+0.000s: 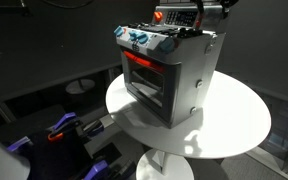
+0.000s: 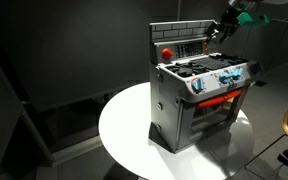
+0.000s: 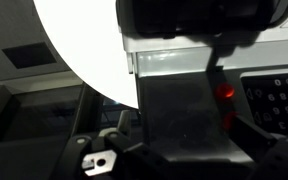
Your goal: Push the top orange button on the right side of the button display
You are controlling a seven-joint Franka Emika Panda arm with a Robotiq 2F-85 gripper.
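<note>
Currently the gripper point(image 2: 220, 28) hangs at the upper back of the grey toy stove point(image 2: 184, 105), just beside the button display point(image 1: 167, 16) on the stove's raised rear panel; whether they touch is unclear. Jaws: cannot tell, too dark and small. The stove stands on a round white table point(image 1: 239, 120), with blue-and-white knobs point(image 1: 139, 38) along its front top. In the wrist view a dark finger point(image 3: 217, 62) sits below a red glow point(image 3: 225, 95).

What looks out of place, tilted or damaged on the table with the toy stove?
Nothing stands out. The toy stove stands upright on the round white table, nothing is spilled, and the end effector is at its back panel.
</note>
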